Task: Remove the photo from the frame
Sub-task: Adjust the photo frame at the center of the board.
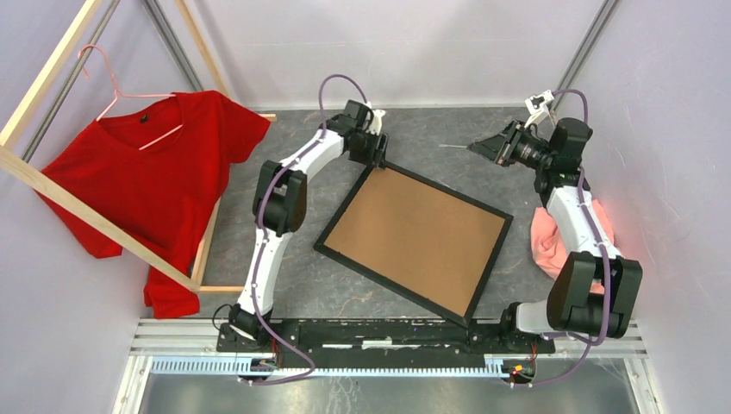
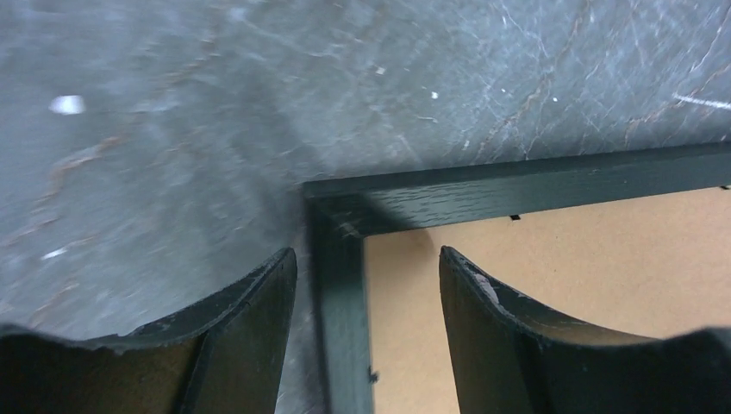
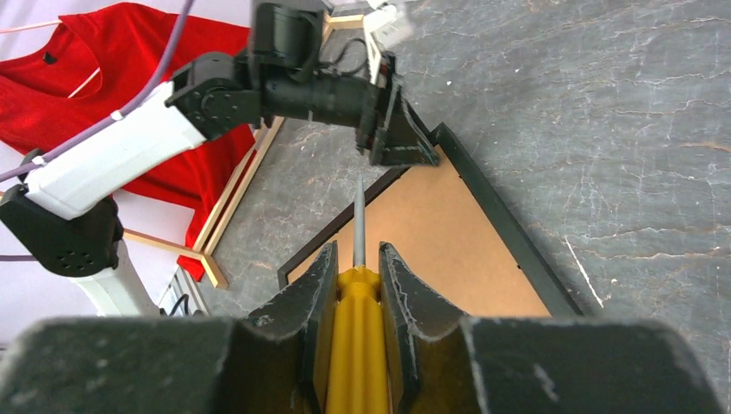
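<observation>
frame [image 2: 517,190] face-down, backing board [image 1: 414,237] hiding photo

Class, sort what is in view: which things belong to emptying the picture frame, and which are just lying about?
Job: black frame, brown backing board, yellow-handled screwdriver, right pincer holding it, left pincer.
Lying about: red T-shirt, wooden rack, pink cloth.

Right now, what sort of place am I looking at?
Probably a robot lab test cell, not a home: two arms bolted to a rail at the table edge, plain walls closing it in, and staged props, a frame lying back up and a red shirt on a wooden rack.
</observation>
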